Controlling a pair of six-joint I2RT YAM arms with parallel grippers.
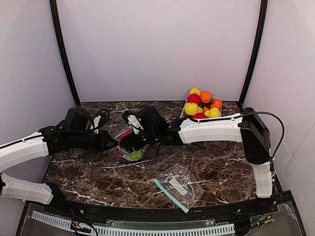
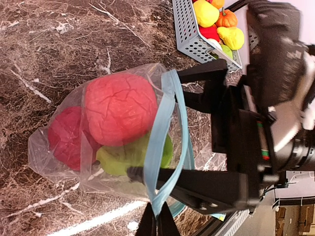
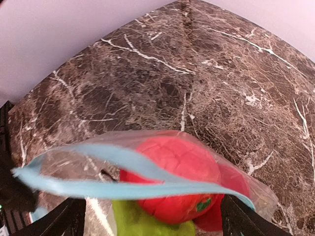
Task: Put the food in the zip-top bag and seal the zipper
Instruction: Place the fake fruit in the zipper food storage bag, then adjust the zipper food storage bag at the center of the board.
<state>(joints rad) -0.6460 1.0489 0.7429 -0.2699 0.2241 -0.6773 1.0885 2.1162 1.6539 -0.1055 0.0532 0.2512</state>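
A clear zip-top bag [image 1: 132, 150] with a light-blue zipper strip [image 2: 162, 132] lies at mid-table. It holds two red toy fruits [image 2: 120, 108] and a green one [image 2: 118, 160]. Its mouth gapes open. My left gripper [image 2: 157, 220] is shut on one end of the zipper strip; in the top view it [image 1: 112, 142] is at the bag's left. My right gripper [image 3: 155, 222] is open wide, its fingers [image 3: 69, 221] on either side of the bag's mouth. From above it [image 1: 129, 140] is over the bag. More food [image 1: 202, 104] is piled in the basket.
A light-blue slatted basket [image 2: 189, 34] stands at the back right, heaped with red, yellow and orange fruits. A second, empty zip-top bag [image 1: 181, 183] lies flat near the front edge, right of centre. Black frame posts stand at both back corners.
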